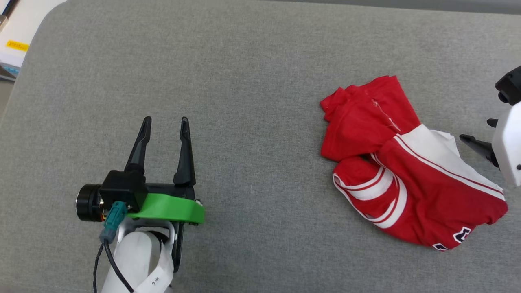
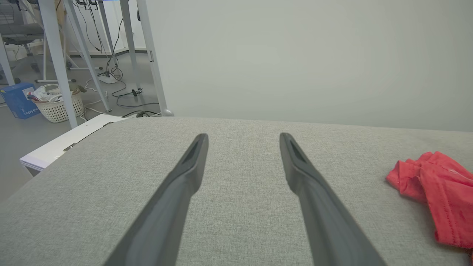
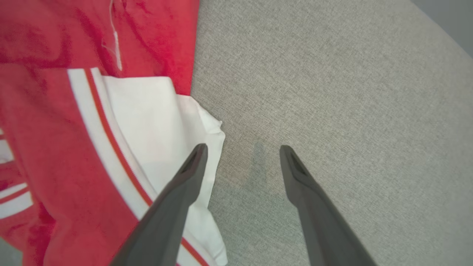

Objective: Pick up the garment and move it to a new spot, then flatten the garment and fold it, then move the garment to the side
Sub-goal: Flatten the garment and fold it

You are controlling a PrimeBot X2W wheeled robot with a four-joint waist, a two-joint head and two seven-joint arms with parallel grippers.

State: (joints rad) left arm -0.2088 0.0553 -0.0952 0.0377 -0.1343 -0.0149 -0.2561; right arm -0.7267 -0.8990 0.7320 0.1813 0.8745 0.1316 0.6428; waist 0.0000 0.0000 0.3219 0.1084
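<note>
Lettering on the garment shows only as black, white-outlined fragments at its near edge, too folded over to read. The red knit lies crumpled on the right side of the grey woven surface, with a white sleeve and red-and-white striped trim turned up and a loose white thread on the red cloth. The right gripper stands spread and holds nothing; one dark tapered finger is over the sleeve's edge, the other over bare weave. The left gripper, with a green plastic collar, is also spread and empty, well apart from the garment. A yellow label and a blue box carry print too small to read.
</note>
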